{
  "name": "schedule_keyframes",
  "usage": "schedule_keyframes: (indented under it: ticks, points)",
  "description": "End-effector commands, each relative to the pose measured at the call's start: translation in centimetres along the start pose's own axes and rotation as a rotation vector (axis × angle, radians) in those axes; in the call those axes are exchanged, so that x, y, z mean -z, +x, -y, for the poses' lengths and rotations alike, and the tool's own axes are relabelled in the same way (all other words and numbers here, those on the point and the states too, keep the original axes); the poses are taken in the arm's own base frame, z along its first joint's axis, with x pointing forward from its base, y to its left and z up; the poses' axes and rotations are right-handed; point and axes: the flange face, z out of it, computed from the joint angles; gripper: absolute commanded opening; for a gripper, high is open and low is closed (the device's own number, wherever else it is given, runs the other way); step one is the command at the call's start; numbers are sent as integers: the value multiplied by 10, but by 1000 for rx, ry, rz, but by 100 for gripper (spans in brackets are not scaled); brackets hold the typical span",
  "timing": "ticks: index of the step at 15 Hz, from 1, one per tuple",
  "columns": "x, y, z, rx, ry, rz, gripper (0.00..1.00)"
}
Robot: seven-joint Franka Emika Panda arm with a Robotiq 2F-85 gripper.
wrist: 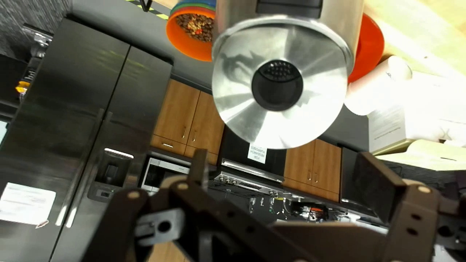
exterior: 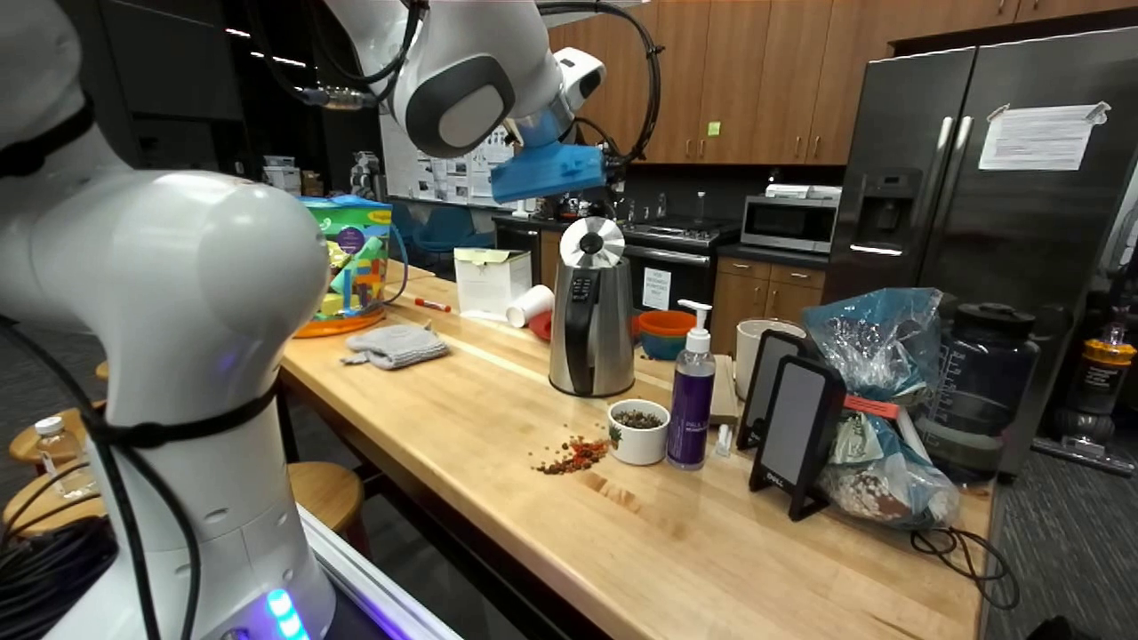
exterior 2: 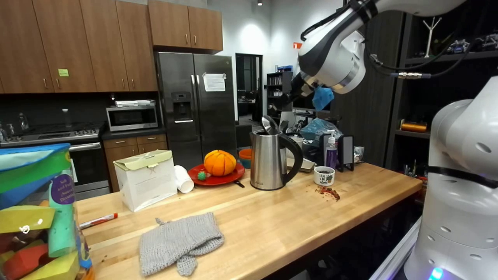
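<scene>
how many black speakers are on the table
2, right of the kettle in both exterior views: one speaker in plain sight, the other speaker just left, partly hidden.

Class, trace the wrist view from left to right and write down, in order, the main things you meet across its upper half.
Fridge, orange bowl, steel kettle, red plate, white box.

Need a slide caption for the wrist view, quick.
Open hand near a steel kettle, top of its raised lid showing, orange bowl and red plate on either side.
</scene>
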Motion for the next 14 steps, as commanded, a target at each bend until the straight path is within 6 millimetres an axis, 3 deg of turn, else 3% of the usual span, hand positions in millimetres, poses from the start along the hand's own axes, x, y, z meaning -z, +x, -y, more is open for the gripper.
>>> schedule_keyframes:
  ticks: [1, 8, 14]
  points:
    - [-7, -7, -12, 8, -31, 4, 100]
    - [-27, -4, -30, -44, -52, 30, 100]
    - [-48, 5, -31, -69, -39, 47, 100]
